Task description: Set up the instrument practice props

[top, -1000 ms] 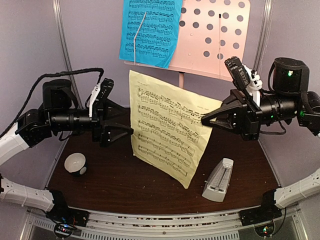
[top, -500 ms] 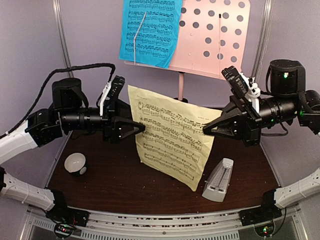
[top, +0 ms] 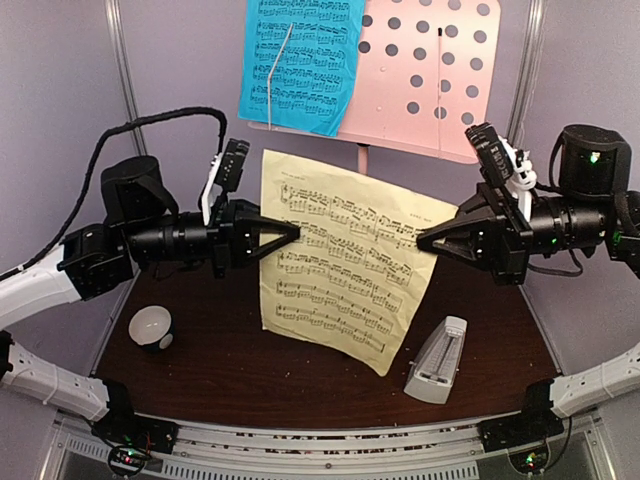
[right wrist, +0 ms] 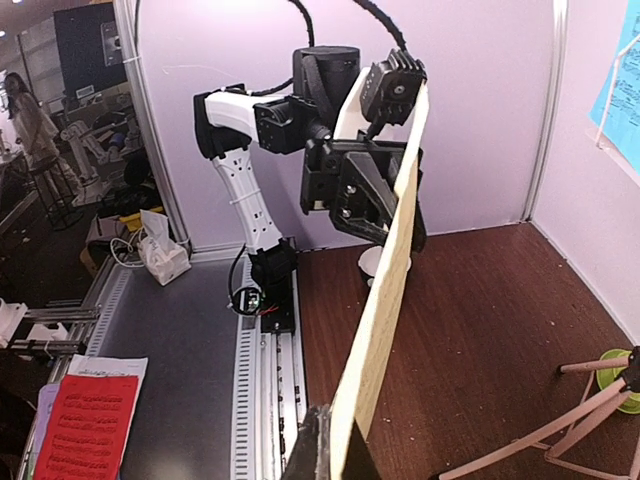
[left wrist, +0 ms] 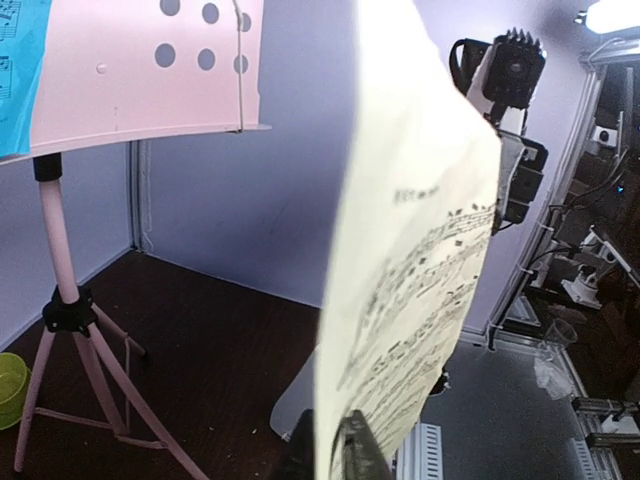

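Pinching opposite edges, left gripper (top: 291, 232) and right gripper (top: 423, 240) hold the pale-yellow music sheet (top: 340, 270) upright between them.

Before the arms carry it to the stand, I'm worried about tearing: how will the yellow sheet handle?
Probably floppy: the pale-yellow sheet curves between the left gripper and right gripper, and its lower part hangs free. Likely very light, so it may swing. Thin paper pinched at two edges, it could tear if the arms pull apart.

A small white-and-black bowl (top: 150, 326) and a green cup (left wrist: 8, 388) stand on the dark brown table (top: 230, 370)
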Robot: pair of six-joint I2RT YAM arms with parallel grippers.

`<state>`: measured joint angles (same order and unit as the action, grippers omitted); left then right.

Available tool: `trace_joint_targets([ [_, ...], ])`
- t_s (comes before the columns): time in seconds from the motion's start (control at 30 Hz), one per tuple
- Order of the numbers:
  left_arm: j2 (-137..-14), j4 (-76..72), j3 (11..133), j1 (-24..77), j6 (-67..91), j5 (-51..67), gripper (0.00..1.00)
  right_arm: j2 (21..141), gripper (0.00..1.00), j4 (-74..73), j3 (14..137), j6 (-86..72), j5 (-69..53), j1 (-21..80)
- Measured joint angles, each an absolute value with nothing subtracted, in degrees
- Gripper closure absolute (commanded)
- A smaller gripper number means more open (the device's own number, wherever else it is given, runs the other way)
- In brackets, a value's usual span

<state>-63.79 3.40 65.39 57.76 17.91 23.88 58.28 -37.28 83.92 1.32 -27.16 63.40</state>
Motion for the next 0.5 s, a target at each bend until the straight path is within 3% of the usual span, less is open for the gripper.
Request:
trace_joint_targets([
  [0.1,-63.79,2.35,65.67,57.76,18.92,22.22,1.0,56.62,0.95,-35.33,82.15,-0.08,-24.05,63.4],
  [0.23,-64.14,3.11,68.18,57.87,19.2,18.98,1.0,55.68,0.64,-33.54,81.43,-3.01,-17.26,63.4],
  [0.3,-65.34,4.54,71.79,57.87,19.14,17.45,1.0,55.37,0.53,-32.75,81.82,-4.62,-12.19,63.4],
  [0.5,-71.31,11.03,87.55,57.67,17.96,14.13,1.0,58.54,0.5,-32.38,90.41,-9.06,3.86,63.4],
])
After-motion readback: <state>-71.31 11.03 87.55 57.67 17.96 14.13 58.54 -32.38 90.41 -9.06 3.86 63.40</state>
